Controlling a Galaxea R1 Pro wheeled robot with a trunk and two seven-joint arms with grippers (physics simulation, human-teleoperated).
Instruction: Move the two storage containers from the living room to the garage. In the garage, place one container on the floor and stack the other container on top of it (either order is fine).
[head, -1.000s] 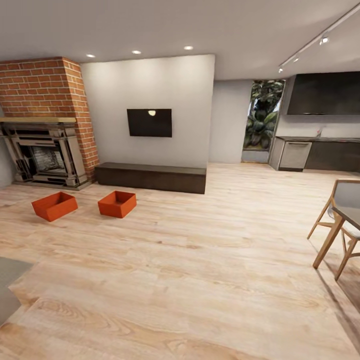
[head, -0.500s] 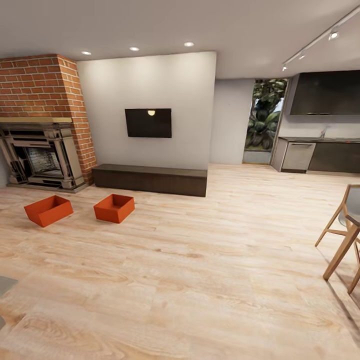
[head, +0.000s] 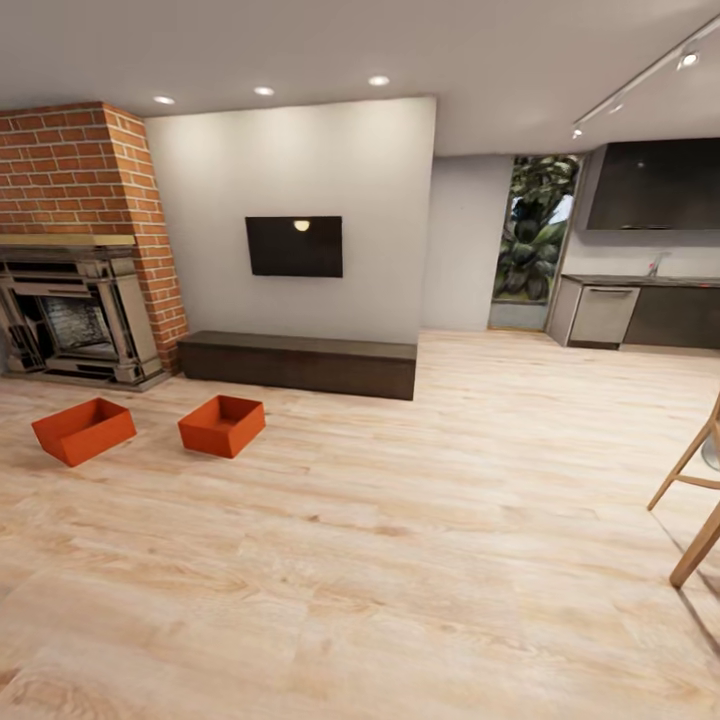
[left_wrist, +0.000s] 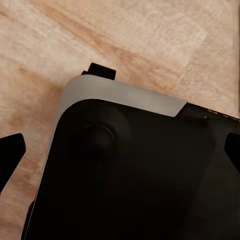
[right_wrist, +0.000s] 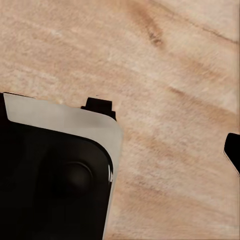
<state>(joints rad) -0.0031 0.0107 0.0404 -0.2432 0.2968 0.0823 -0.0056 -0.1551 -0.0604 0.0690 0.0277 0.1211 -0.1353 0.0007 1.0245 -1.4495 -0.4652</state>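
Containers sat on the light wood-plank floor (head: 400, 560) of the living room: in the head view one orange-red bin (head: 83, 430) lay at about nine o'clock, its twin (head: 222, 425) just beside it toward the centre, apart and both open-top, in front of the brick fireplace (head: 75, 300). Behind them ran a dark low bench (head: 298, 362) under a wall-mounted screen (head: 294, 246); a wooden chair (head: 695, 500) stood at three o'clock. Each wrist view showed instead a dark, grey-edged part of the robot's body (left_wrist: 130, 165) over the planks. Dark finger tips (left_wrist: 11, 155) sat at opposite edges of the left wrist view, so that claw stood apart; the right claw's state I could not tell.
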